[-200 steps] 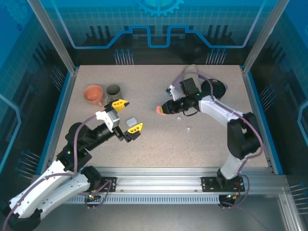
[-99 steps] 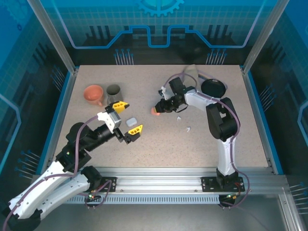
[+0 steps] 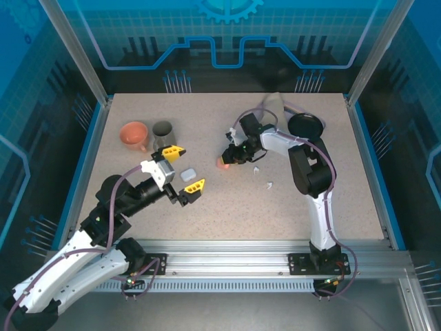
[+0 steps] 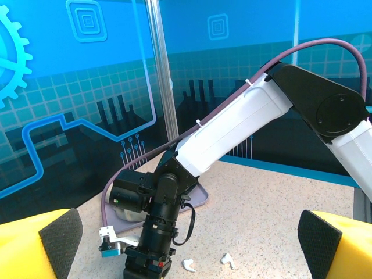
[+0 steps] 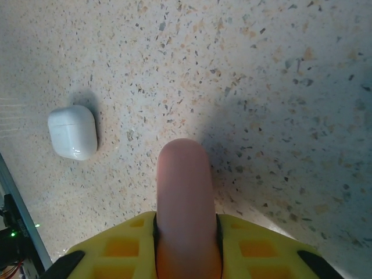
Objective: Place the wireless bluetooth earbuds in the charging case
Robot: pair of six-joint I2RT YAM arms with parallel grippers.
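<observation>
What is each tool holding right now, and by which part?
The right tool is shut on the pink case, pinching its near end; the rounded far end sticks out. The left tool is open, holding nothing.

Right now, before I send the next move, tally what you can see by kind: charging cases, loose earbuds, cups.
Charging cases: 2, the white case and the salmon-pink case
Loose earbuds: 2, one white earbud and another white earbud
Cups: 2, the orange cup and the dark cup
Total: 6
</observation>
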